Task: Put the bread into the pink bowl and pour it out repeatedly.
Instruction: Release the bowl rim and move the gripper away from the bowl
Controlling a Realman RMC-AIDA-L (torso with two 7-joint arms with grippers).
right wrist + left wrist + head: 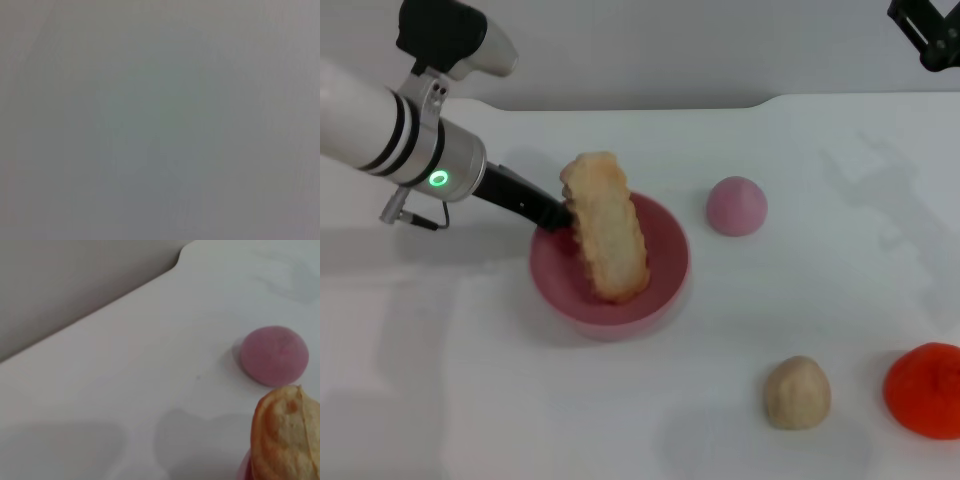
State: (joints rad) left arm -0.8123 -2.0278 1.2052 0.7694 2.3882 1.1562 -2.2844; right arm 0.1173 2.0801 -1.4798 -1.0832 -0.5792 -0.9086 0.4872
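pink dome [737, 205], beige lump [797, 392], orange blob [924, 389] (edge-cropped), white table [470, 400]

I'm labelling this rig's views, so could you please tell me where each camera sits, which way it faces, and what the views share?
Head view: high on the robot, looking forward and down at the white table; the left gripper is at the pink bowl rim by the bread, the right gripper parked far back.
Left wrist view: on the left arm, facing across the table; no robot parts show.
Right wrist view: blank grey.
Shared: head and left wrist both show the bread and the small pink dome.
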